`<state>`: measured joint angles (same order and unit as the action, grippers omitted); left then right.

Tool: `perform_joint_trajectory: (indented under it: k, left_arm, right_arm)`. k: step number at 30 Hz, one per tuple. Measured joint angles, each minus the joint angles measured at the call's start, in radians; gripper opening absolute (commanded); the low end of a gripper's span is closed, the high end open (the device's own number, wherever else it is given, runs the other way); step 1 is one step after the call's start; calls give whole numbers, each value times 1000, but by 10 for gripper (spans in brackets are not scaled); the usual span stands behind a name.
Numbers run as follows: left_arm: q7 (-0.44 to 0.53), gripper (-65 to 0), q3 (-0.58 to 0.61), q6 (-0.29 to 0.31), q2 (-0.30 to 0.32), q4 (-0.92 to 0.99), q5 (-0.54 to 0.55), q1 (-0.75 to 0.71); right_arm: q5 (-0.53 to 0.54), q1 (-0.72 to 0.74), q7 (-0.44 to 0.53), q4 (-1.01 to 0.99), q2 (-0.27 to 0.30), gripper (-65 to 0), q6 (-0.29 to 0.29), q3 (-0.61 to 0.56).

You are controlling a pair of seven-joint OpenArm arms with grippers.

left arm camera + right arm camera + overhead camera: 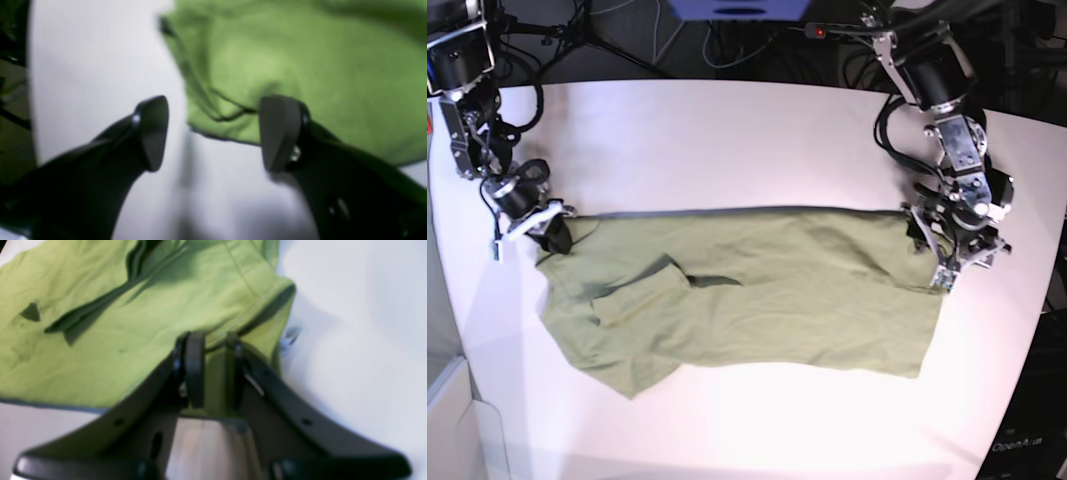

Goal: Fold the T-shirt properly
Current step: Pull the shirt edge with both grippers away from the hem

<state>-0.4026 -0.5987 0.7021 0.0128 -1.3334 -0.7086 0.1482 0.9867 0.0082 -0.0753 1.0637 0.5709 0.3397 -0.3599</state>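
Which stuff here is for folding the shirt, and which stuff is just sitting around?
For the job:
- T-shirt, spread out on the table
- right gripper, slightly open at the T-shirt's edge
- left gripper, open at the other edge

Just there:
- white table
- cables and dark gear behind the table

- The T-shirt [300, 66] is cut off at the left wrist view's top and right edges.
- The left wrist view is blurred throughout.
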Motion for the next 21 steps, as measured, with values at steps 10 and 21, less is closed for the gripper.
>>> perform_joint_trajectory:
  k: [10,21]
  left_arm:
    - [-9,-626,0,2,-2,36,-5,21]
    - [3,-627,-1,1,7,79,3,35]
  right_arm:
    - [3,-8,6,1,-3,-643,0,0]
    - [3,-14,8,1,-3,-643,0,-1]
